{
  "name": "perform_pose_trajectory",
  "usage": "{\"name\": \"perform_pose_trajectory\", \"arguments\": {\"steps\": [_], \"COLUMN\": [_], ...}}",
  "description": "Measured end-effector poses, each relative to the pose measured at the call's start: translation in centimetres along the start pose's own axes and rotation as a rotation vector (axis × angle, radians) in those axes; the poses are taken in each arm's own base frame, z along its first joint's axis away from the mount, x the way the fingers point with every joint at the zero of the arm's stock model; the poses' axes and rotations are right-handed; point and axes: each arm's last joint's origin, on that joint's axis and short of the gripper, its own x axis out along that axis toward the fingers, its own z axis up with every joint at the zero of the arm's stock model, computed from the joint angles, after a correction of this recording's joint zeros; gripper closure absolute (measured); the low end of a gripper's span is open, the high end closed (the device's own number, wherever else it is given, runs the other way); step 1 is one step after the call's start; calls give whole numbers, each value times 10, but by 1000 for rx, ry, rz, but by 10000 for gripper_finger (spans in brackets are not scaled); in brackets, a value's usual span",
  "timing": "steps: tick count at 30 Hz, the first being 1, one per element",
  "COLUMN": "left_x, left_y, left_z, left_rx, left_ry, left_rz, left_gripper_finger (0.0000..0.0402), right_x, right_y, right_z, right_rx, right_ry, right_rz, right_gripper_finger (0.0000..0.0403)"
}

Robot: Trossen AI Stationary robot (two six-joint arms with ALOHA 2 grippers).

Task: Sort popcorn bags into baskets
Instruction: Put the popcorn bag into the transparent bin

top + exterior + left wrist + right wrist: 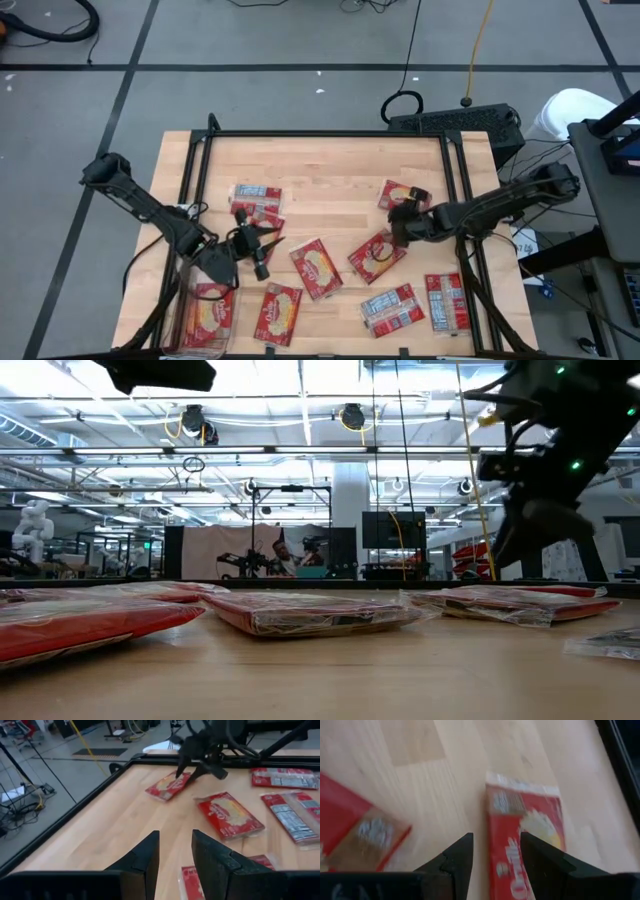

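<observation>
flat, light, slippery popcorn bags [322,268] lie scattered on the desk [330,165]. right end effector [400,222], jaws spread and empty, hovers over one; best pinched at its crimped edge.

1. A light wood counter [330,170] with a black frame along its edges stands on a grey floor [270,95] crossed by dark lines.
2. Cables [50,25] trail over the floor near the counter.
3. In the low view, a large hall lies beyond: ceiling lights [350,415], steel beams, a white pillar [350,510].
4. A dark screen [393,530] and a black partition [250,552] stand at the back.
</observation>
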Motion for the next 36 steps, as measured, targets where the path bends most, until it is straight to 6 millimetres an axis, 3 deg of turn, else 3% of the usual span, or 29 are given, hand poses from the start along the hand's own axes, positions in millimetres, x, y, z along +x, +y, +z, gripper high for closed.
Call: {"name": "perform_pose_trajectory", "arguments": {"steps": [8,16,23,26,31,36], "left_x": [11,16,16,16,16,16], "left_y": [7,11,10,10,10,10], "left_z": [2,3,2,2,2,2], "left_rx": [-1,-7,12,12,13,14], "left_ry": [23,29,39,39,39,39], "left_rz": [-18,5,-24,-24,-24,-24], "left_gripper_finger": [284,284,284,284,284,284], "right_x": [23,45,61,66,72,72], "right_y": [-6,-8,-3,-5,-6,-6], "right_z": [4,7,6,5,3,4], "right_rx": [-27,-64,-72,-55,-6,22], "right_ry": [-150,-99,-75,-56,-23,-28], "right_rz": [19,72,-14,-30,2,18], "right_gripper_finger": [245,242,197,197,242,337]}}
